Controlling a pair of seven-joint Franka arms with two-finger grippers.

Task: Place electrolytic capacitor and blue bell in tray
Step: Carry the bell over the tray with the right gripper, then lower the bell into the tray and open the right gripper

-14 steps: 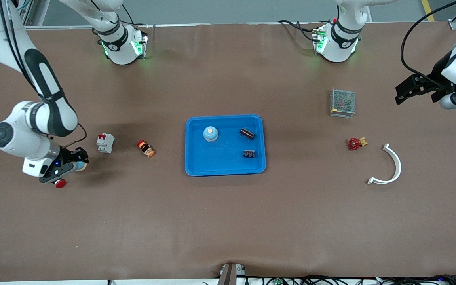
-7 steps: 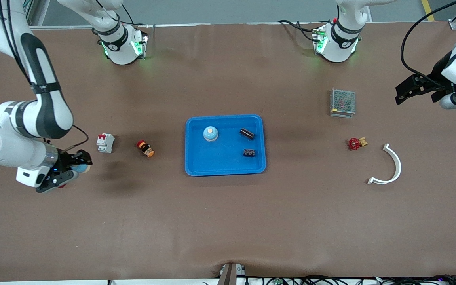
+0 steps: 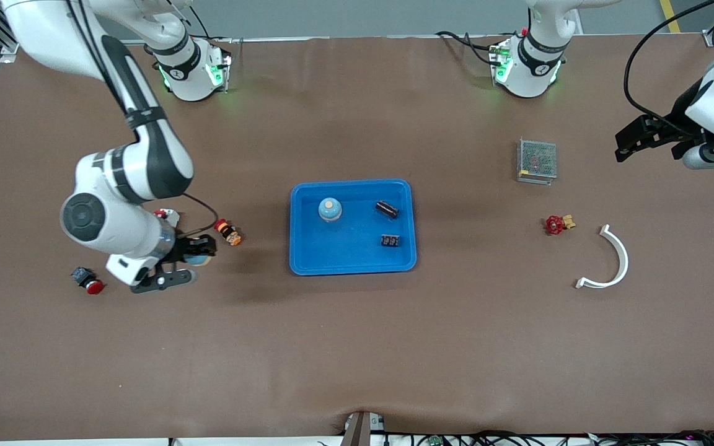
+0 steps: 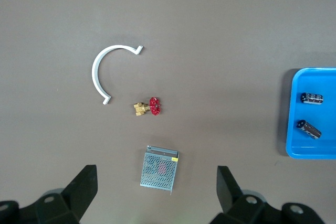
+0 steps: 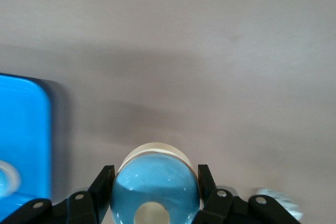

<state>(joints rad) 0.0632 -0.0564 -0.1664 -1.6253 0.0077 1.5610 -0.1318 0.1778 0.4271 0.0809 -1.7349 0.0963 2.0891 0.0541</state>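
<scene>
Front view first: right gripper (image 3: 193, 259) hangs over bare table toward the right arm's end, its fingers clamped on a blue bell (image 3: 197, 258), and the tray (image 3: 307, 263) lies from it toward the table's middle, so the carry runs along the table toward the left arm's end. Inside the tray sit a second bell (image 3: 330, 209) and two dark electrolytic capacitors (image 3: 387, 209), (image 3: 390, 240), the first lying askew, the second nearer the front camera. A small orange and red button (image 3: 228, 232) lies on the table between gripper and tray, a little farther from the camera than the straight path; raised as the load is, I judge it no obstacle. A red pushbutton (image 3: 88, 282) lies nearer the table's end. Left gripper (image 3: 633, 137) waits spread wide and empty above the table at the left arm's end. Left wrist view: a mesh box (image 4: 160, 169), a red valve (image 4: 148, 107) and a white curved piece (image 4: 100, 69) lie below it, well apart from the tray. Right wrist view: the bell's dome fills the space between the fingers (image 5: 103, 184), with the tray's rim (image 5: 44, 129) at the left edge of the view.
</scene>
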